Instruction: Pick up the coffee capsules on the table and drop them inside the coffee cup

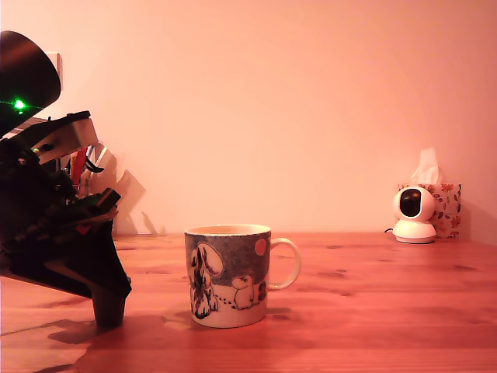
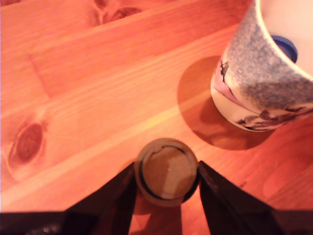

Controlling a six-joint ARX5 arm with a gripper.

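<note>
Straddling a capsule [image 2: 166, 175] on the surface [image 2: 88, 88] near the mug [image 2: 259, 88], hand [image 2: 166, 182] fingers flanking its rim, grip unconfirmed (another capsule already inside mug). Grasp step; next: closing firmly, lifting above mug rim, releasing inside.

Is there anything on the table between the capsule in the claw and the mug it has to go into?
Nothing visible. The claw brackets the small round capsule with the pale lid, and only bare wooden table lies between it and the cream ceramic mug with the grey-blue band. A blue capsule already sits inside the mug.
</note>
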